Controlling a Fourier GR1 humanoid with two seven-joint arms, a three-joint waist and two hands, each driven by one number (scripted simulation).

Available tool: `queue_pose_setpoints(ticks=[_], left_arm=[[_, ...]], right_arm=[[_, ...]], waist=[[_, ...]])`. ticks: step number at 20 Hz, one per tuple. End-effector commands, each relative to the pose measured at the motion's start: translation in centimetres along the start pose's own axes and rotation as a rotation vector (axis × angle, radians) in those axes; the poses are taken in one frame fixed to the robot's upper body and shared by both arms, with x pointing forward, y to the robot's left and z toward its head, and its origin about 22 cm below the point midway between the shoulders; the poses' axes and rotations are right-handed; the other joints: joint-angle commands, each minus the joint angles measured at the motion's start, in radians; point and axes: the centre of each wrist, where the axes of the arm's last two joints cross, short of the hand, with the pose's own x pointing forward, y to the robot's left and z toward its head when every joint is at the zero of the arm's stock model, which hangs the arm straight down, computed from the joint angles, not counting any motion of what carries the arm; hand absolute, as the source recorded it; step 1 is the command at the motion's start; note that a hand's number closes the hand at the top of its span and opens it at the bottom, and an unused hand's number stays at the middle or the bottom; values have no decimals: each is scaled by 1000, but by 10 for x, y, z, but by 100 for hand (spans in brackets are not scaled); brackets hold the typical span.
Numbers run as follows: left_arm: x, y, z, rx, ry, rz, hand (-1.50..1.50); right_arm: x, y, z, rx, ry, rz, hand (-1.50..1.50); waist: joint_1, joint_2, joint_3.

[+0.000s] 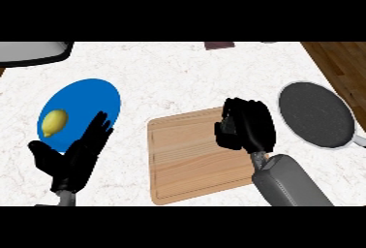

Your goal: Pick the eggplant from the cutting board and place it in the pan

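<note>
- The eggplant is not being shown on its own. None of it is being seen on the bare cutting board [190, 164], so it is being judged as hidden inside the curl of the right hand [245, 127], just right of the frame's centre.
- The eggplant is being judged as light and fairly stiff, with smooth skin that is likely to slip and flesh that bruises under a hard squeeze. A hold round its thick middle is being favoured, since the tapered ends could slide out of the fingers.
- The right hand is being held over the board's upper right edge, with its grey forearm coming in from the lower right. Its fingers are being kept curled downward, apparently wrapped round the vegetable. Whether the load is being carried off the board cannot be told.
- The pan [316, 114] is lying at the right of the frame, near the hand but apart from it.
- The left hand [71, 157] is being rested open, fingers up, at the lower left, overlapping the edge of the blue plate [89, 99] that is carrying a lemon [54, 122].
</note>
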Motion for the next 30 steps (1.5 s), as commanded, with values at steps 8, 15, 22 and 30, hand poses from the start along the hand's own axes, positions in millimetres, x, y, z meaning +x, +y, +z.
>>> queue_pose_setpoints(ticks=[8, 15, 22, 30], left_arm=[[8, -13, -3, -77, -25, -20, 0], [8, -29, -13, -136, -26, -40, 0], [3, -29, -30, -143, -36, -51, 0], [20, -41, -28, -166, -34, -46, 0]], right_arm=[[-72, -65, 111, -264, 202, -438, 150], [-167, -50, 123, -321, 260, -276, 150], [-206, -28, 61, -470, 317, -226, 150], [-285, -37, 17, -647, 439, -248, 150]], waist=[[91, 35, 0], [138, 45, -1], [151, 48, -2], [166, 51, 0]])
